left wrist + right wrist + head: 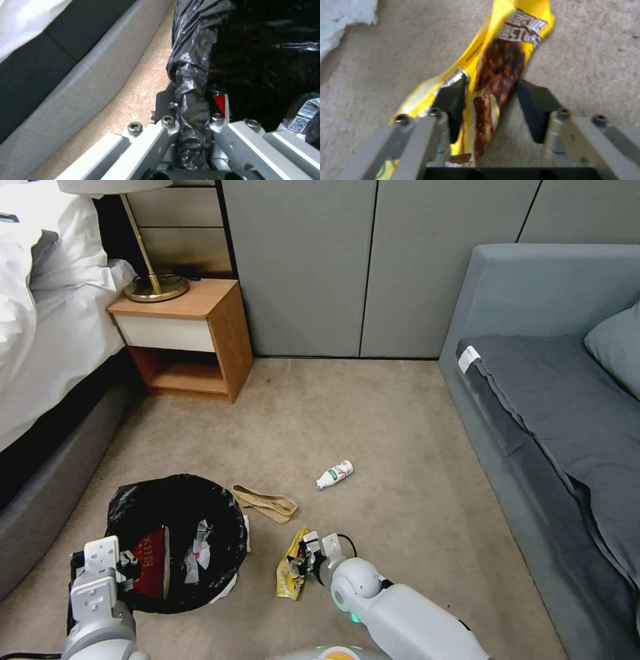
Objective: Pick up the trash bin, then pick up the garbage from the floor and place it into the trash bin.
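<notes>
The trash bin (177, 493), its crinkled black bag (193, 50) folded over the rim, is held up off the carpet at the lower left. My left gripper (123, 570) (193, 100) is shut on the bin's near rim. Inside lie a red wrapper (152, 561), white scraps (199, 553) and a labelled bottle (300, 117). On the floor to the bin's right lies a yellow snack wrapper (291, 570) (506, 50); my right gripper (312, 557) (493, 82) is closing on it, the wrapper between the pads. A crumpled brown paper bag (265, 503) and a small white bottle (335, 474) lie farther out.
A bed with a grey base (47, 493) (66, 95) runs along the left, close to the bin. A wooden nightstand (183, 337) with a lamp stands at the back left. A grey sofa (553, 400) fills the right side. Open carpet lies between them.
</notes>
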